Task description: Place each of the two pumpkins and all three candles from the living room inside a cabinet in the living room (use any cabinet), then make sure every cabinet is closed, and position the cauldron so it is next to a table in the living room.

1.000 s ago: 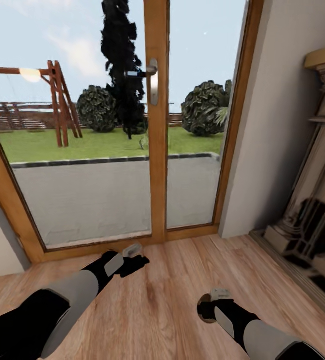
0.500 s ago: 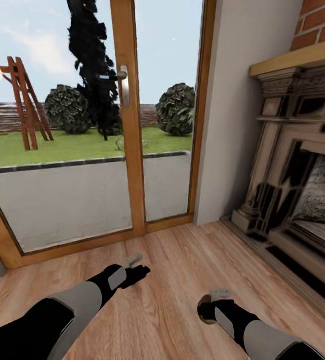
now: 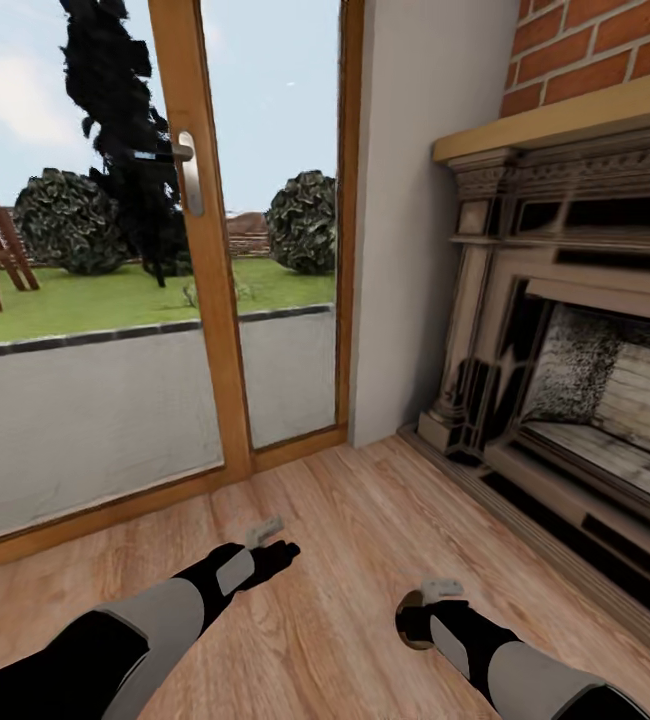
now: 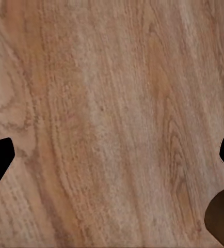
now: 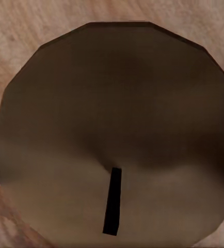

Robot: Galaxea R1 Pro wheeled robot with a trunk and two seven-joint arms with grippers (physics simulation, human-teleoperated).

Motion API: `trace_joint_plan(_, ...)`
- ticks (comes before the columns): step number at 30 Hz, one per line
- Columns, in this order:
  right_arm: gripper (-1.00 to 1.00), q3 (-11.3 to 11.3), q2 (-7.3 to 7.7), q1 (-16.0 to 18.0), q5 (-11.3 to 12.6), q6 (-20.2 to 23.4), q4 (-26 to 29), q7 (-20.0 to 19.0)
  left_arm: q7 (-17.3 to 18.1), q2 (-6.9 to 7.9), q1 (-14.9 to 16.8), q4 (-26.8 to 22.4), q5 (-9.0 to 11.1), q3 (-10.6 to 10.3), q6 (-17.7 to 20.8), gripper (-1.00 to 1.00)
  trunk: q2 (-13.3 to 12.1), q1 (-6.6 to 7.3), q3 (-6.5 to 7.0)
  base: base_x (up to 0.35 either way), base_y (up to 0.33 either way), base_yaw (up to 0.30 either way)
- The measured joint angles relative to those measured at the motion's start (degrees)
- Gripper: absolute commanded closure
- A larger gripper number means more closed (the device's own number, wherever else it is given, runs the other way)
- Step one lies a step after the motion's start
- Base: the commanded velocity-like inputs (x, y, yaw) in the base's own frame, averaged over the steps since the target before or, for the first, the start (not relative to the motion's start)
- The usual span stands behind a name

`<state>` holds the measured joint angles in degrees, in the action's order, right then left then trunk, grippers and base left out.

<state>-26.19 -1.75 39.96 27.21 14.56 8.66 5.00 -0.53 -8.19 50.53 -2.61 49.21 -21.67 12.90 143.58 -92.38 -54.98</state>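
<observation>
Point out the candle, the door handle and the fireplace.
candle (image 5: 112, 134), right wrist view, on its flat brown top.
door handle (image 3: 190, 172), head view, on its metal plate.
fireplace (image 3: 565, 330), head view, on its carved surround.

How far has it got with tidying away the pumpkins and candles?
Nothing here looks finished. In hand: a stubby brown candle with a black wick sits in the right jaws, apparently carried; the left jaws are open, empty, above the wooden plank floor. Left: storing it in a cabinet, closing up, placing the cauldron.
</observation>
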Motion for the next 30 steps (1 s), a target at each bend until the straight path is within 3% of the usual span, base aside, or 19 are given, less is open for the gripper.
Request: trace_joint_plan(30,1.00,-0.04,0.22,0.01,0.00,0.05,-0.02,0.17,-0.02,0.17,-0.02,1.25,0.08,0.09,-0.77,-1.00,0.00,0.00,1.53,0.000,0.000,-0.258)
